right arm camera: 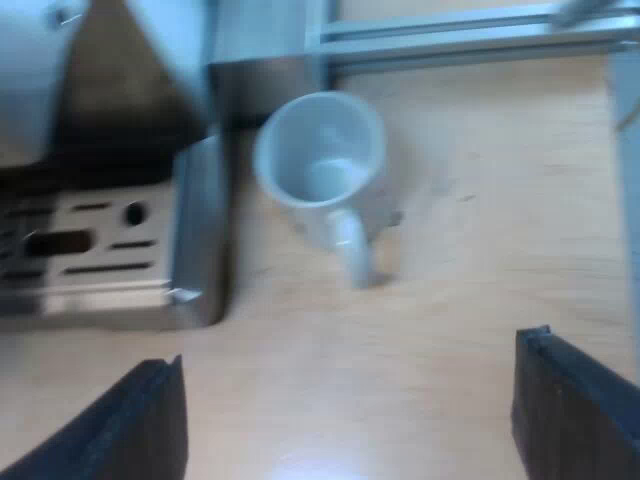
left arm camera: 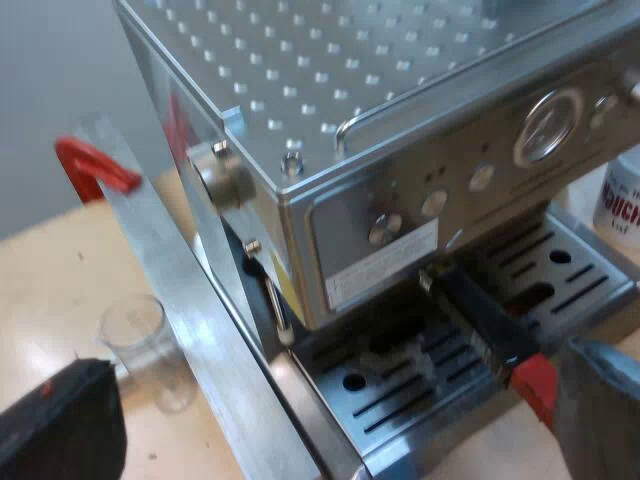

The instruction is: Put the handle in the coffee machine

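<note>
The espresso machine (left arm camera: 400,150) stands close under my left wrist, its dimpled top and its front panel with a round gauge in sight. The metal holder's dark handle (left arm camera: 485,320) juts out from the machine's front above the drip tray (left arm camera: 400,400), and its red end (left arm camera: 535,385) points toward me. My left gripper (left arm camera: 330,440) is open, its fingers (left arm camera: 60,425) wide apart near the tray's corner and holding nothing. My right gripper (right arm camera: 345,420) is open over bare wooden table, a short way from a white mug (right arm camera: 320,160) that stands beside the drip tray (right arm camera: 195,240).
A small measuring glass (left arm camera: 145,345) stands on the table beside the machine. An aluminium bar (left arm camera: 180,290) runs diagonally past the machine's side, with a red clamp (left arm camera: 90,165) behind it. A white lettered container (left arm camera: 620,200) sits by the tray. A metal rail (right arm camera: 450,35) lies beyond the mug.
</note>
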